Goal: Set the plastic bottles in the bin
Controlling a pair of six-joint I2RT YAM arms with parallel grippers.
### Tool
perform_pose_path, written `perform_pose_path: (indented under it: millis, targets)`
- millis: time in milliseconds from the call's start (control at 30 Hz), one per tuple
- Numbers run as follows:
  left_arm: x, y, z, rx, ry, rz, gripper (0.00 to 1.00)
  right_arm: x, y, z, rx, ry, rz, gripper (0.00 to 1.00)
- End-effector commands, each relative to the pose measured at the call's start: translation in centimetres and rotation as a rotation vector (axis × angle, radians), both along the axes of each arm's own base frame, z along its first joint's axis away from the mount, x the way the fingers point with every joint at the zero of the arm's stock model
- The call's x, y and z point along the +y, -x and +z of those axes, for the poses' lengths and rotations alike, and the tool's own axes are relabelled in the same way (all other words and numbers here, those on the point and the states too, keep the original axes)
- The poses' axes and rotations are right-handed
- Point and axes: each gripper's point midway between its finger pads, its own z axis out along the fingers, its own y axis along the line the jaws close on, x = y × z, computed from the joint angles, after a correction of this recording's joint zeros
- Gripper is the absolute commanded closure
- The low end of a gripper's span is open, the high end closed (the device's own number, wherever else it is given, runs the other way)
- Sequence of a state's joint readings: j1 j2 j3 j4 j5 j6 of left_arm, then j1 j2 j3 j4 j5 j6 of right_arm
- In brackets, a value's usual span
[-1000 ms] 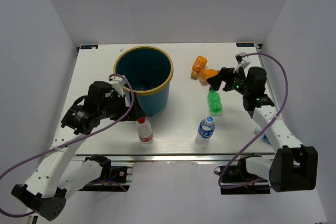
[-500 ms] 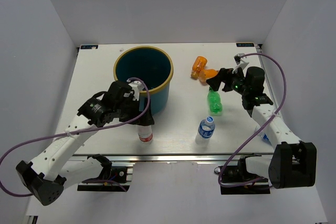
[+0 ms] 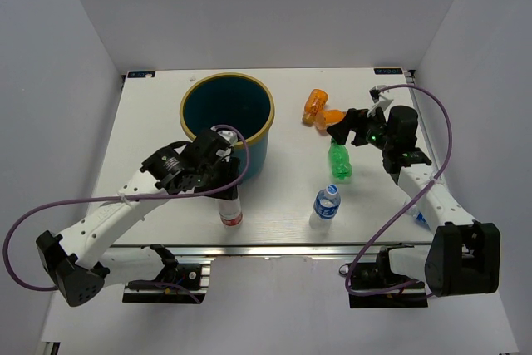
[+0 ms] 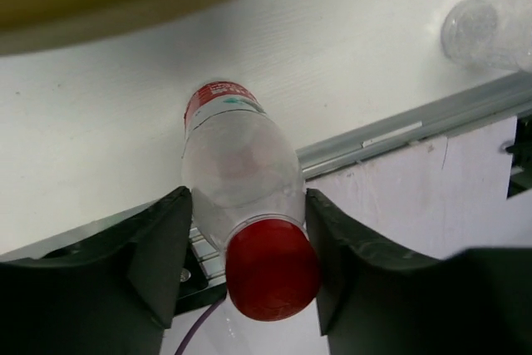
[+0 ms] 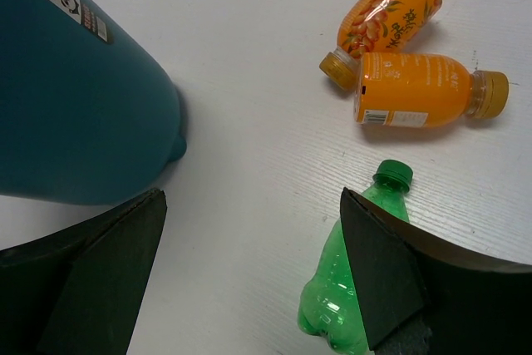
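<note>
**Left gripper (image 4: 248, 218) pinching the red-capped bottle (image 4: 241, 164)**

Both fingers (image 4: 158, 239) pressed to its shoulder, jaws over half open. Bottle upright, long axis vertical, lower centre of the overhead view, just beside the bin (image 3: 253, 155), bin straight up-frame. Right gripper (image 5: 249, 205) gaping wide above the green bottle (image 5: 345, 288). Neck lost under the wrist overhead; bin's inside too dark to read.

Counted: orange bottles (image 5: 389, 7) (image 5: 416, 89) were 2 | green bottle (image 5: 347, 282) was 1 | clear bottle with a red cap (image 4: 241, 164) was 1 | clear bottle with a blue label (image 3: 325, 205) was 1 | bottles plainly seen totalled 5 | bin (image 3: 254, 154) was 1 | arms (image 3: 108, 214) (image 3: 428, 197) were 2
</note>
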State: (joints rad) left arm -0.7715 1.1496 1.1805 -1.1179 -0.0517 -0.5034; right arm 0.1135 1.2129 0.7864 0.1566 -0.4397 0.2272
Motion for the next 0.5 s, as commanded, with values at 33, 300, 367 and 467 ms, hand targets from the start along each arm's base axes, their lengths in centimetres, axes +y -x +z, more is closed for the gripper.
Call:
perform_pose_path:
  millis: [33, 300, 367, 467]
  targets:
    - [0.4, -0.8, 1.3, -0.05, -0.008, 0.028, 0.41, -0.2, -0.6, 0.9, -0.035, 0.013, -0.008, 0.11]
    - [-0.3, -0.7, 3.6, -0.079, 0.051, 0.0, 0.71, -0.4, -0.7, 0.8, -0.031, 0.018, -0.02, 0.11]
    - [-1.0, -0.5, 4.7, -0.098, 0.106, -0.029, 0.86, -0.4, -0.7, 0.9, -0.032, 0.017, -0.02, 0.11]
    - [-2.9, -0.4, 7.5, -0.148, 0.229, -0.094, 0.93, -0.4, -0.7, 0.9, -0.037, 0.02, -0.021, 0.11]
